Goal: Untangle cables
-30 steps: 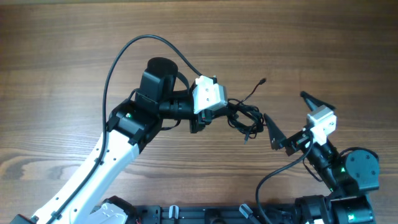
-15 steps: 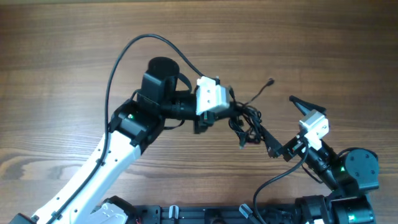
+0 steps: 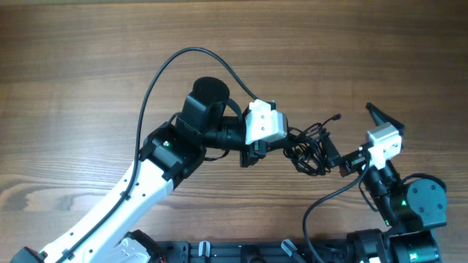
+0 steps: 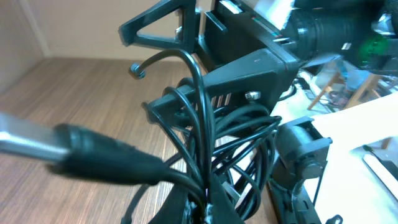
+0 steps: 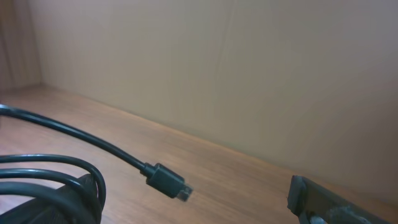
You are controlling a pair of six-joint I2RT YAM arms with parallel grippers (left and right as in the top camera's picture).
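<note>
The cables (image 3: 311, 146) are a knot of thin black cords hanging off the wood between the two arms. One plug end (image 3: 336, 116) sticks out to the upper right. My left gripper (image 3: 289, 142) is shut on the bundle's left side. In the left wrist view the cords (image 4: 208, 134) rise out of its closed jaws (image 4: 208, 208). My right gripper (image 3: 354, 134) stands wide open, its near finger against the bundle's right edge and its far finger clear of it. The right wrist view shows a loose plug (image 5: 168, 180) between the open fingers and cord loops (image 5: 50, 177) at the left.
The bare wooden table (image 3: 88, 66) stretches all round. The left arm's thick black camera cable (image 3: 172, 62) arches above its elbow. The arm bases (image 3: 292, 252) line the front edge.
My left arm has carried the bundle to the right. The right gripper has stayed wide open and shifted up and right, so its near finger now meets the bundle's right edge.
</note>
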